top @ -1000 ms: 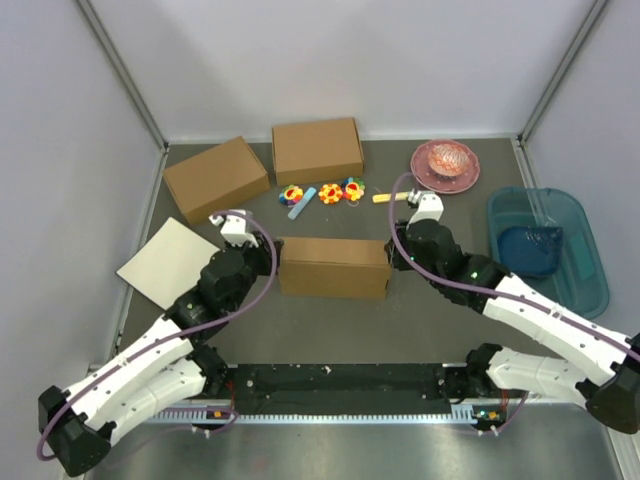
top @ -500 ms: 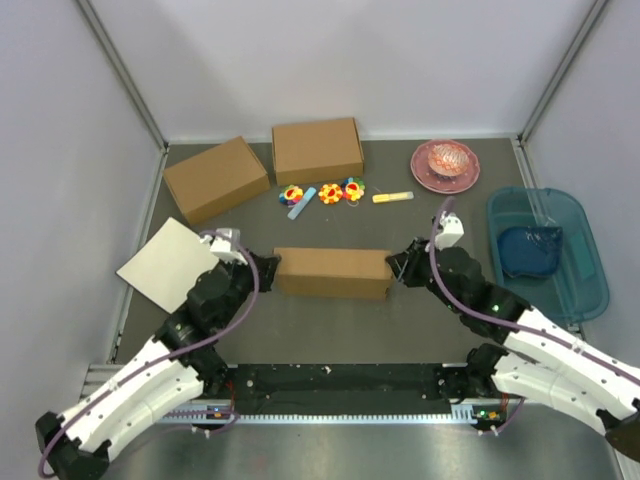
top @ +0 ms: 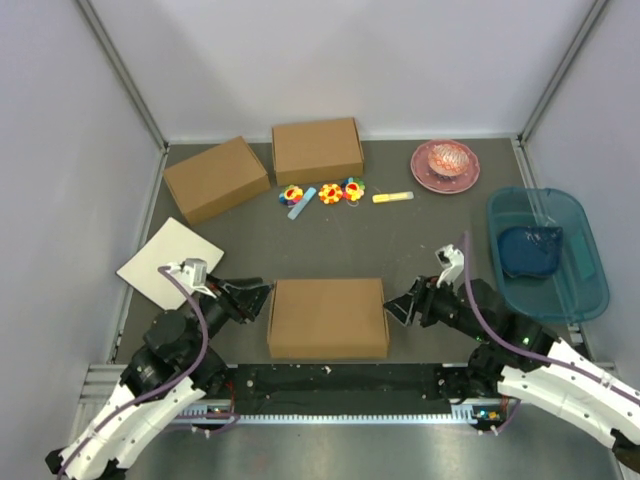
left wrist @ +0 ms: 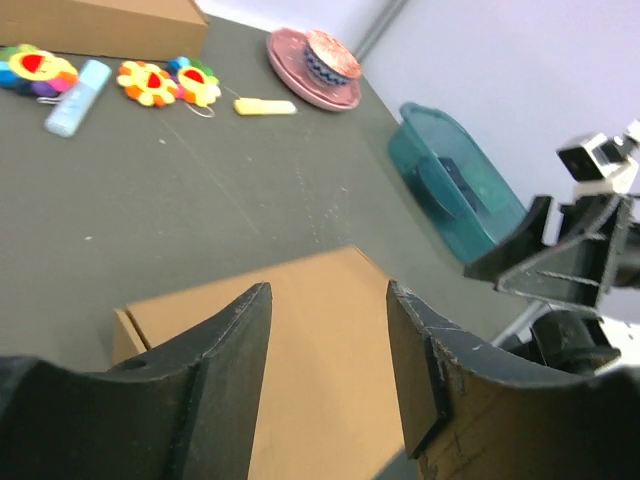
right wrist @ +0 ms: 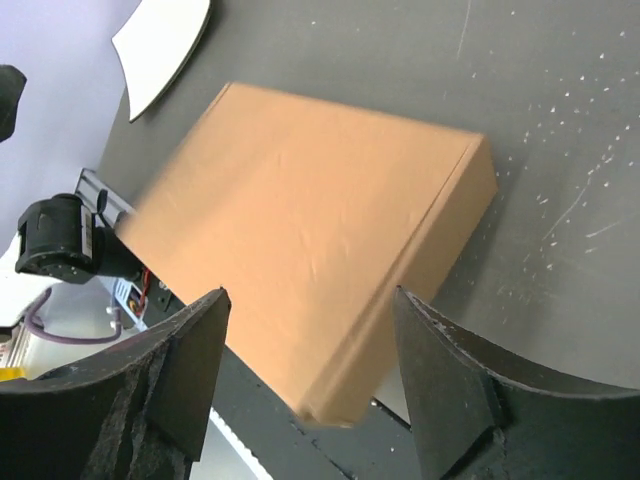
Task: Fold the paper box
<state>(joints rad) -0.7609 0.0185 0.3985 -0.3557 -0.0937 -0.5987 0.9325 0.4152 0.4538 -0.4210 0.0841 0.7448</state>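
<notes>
Paper box (top: 327,318): plain brown cardboard, closed up, shallow rectangle, lid flat on top; lies flat on table (top: 420,250) at near edge, centre, btw the two arms.
Box surface (R wrist view): smooth top w/ faint creases, one low side wall showing; near end blurred.
L jaws: released, spread apart, nothing in them; just off box's left short side, tips aimed at it. In L wrist view the box top shows in the gap below the tips.
R jaws: released, wide, nothing in them; just off box's right short side, aimed at it. Touching box or not: can't tell.
Board (top: 168,262): 1, flat off-white square, left of table, just behind L jaws, apart from paper box.
Tub (top: 580,290): 1, clear teal, right side; 1 dark-blue item (top: 528,247) inside.
Flower toys (top: 292,194): 3, multicolour, in a row, mid-far.
Sticks: 2 by the toys: light-blue stick (top: 302,202), yellow stick (top: 392,197).
Pink dish (top: 445,164): 1, far right.
Formed boxes (top: 317,150): 2, brown cardboard, far left-centre, side by side, left one angled.
Cardboard boxes overall: 3.
</notes>
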